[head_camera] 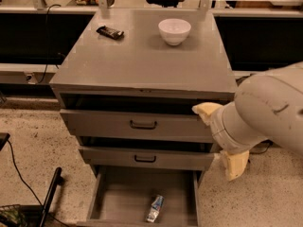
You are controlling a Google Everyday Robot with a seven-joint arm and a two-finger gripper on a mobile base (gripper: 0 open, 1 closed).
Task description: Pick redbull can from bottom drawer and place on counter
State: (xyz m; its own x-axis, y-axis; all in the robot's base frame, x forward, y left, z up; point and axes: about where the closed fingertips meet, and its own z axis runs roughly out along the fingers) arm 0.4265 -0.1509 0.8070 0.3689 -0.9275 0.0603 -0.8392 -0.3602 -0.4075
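one raised camera looks down from nearby over the counter [142, 60] to the bottom drawer [125, 193], tool [234, 163] at right.

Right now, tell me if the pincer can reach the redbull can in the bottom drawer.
Probably yes: the bottom drawer stands open, the redbull can lies uncovered inside, and the pincer hangs right of it.
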